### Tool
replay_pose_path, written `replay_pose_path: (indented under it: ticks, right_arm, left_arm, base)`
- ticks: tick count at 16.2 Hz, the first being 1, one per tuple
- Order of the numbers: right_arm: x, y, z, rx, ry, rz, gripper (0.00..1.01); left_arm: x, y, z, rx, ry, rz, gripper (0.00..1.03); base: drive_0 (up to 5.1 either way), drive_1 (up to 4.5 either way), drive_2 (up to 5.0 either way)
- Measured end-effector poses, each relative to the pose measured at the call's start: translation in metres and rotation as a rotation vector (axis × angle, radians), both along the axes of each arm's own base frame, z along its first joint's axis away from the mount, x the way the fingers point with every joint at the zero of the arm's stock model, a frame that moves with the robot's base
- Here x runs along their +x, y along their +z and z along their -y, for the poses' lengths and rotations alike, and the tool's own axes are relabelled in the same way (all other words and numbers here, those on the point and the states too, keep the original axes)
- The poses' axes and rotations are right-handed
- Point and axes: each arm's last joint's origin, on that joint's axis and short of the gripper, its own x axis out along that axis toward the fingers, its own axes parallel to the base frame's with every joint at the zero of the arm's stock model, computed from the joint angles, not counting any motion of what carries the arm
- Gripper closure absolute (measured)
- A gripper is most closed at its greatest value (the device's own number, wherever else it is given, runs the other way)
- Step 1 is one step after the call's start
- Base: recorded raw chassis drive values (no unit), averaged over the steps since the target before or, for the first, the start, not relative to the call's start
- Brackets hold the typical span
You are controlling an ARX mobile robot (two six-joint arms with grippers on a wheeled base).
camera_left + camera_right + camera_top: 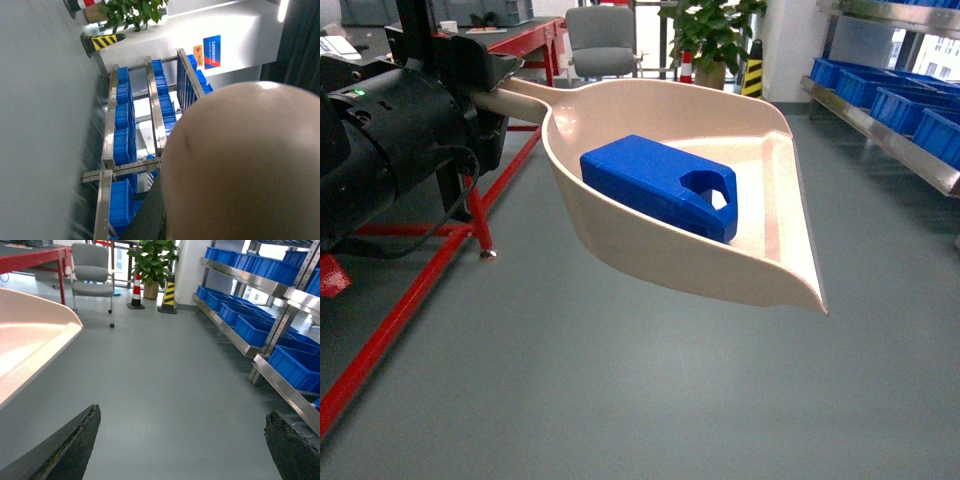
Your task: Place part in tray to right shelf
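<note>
Nearest, in the right wrist view: the right gripper [182, 440] is seen with fingers [70, 445] wide apart, nothing between them, only bare floor [165, 380] below. It is free, likely kept so for picking the part out.

Next, head view: the tray [620, 250] is carried above the floor by the left arm [390, 140], handle [515, 95] running back into the arm's dark housing. The left gripper itself is clamped on the handle. In the left wrist view the lower right of the frame is filled by the tray's rounded beige back.

The part [655, 185] lies flat inside the tray, against the deep closed end, handle hole toward the open lip. Tray appears held roughly level; judged to be so the part does not slide off the flat lip.

Farther, to the right: the shelf [235, 337] with steel rails and rows of blue crates [250, 327] is seen, well apart from the tray. Part not yet on shelf; transport step judged in progress.

Risk: tipping the lip down during a turn could spill the part.

Farthest: chair [92, 275], plant [152, 265], cone [136, 290], red table [510, 45].
</note>
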Motion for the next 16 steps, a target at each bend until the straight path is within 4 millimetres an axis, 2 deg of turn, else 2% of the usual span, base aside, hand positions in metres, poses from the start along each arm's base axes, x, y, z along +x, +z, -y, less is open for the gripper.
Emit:
replay_pose_path:
  ticks: [16]
  right_arm:
    - [0.0000, 0.0004, -0.0001, 0.003, 0.001, 0.004, 0.03]
  left_arm:
    - [0.0000, -0.0001, -0.0001, -0.001, 0.003, 0.003, 0.89]
  base:
    - [0.1, 4.34, -4.2]
